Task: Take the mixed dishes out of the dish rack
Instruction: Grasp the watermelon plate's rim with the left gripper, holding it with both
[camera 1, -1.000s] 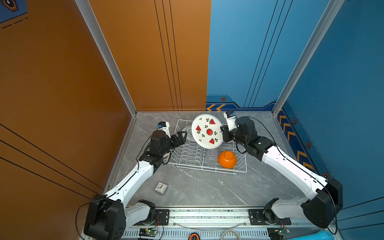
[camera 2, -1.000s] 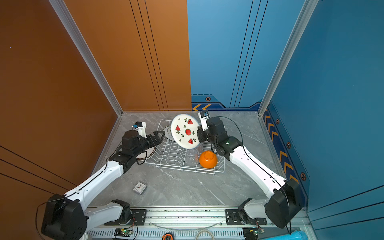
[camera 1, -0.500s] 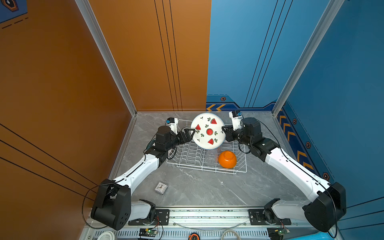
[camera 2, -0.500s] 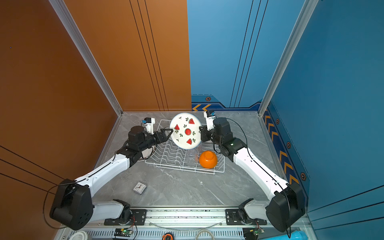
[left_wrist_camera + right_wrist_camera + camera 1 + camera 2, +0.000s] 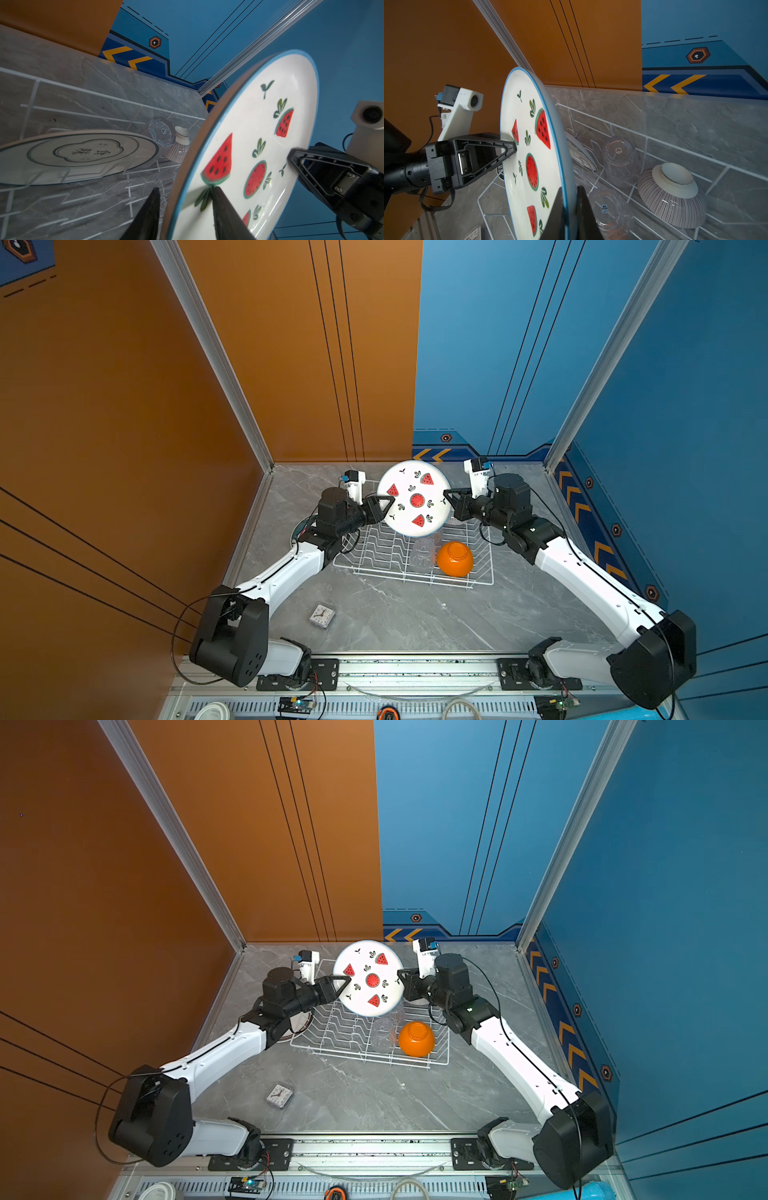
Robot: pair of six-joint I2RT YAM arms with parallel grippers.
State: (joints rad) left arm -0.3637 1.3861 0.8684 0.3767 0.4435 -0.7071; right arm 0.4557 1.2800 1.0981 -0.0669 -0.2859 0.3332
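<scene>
Grey marble worktop (image 5: 395, 614): dish rack (image 5: 374, 547) sits toward the back edge, and a small clock (image 5: 322, 615) lies near the front-left corner.

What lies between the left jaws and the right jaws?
The watermelon plate, held over the rack; the left jaws and right jaws meet opposite rims. Both top views show it.

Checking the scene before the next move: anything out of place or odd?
Nothing visibly spilled or broken. Only the small clock stands out: it lies on the table in front of the dish rack, not a dish. The watermelon plate hangs on edge over the rack, right gripper shut on its rim, left gripper straddling the opposite rim.
</scene>
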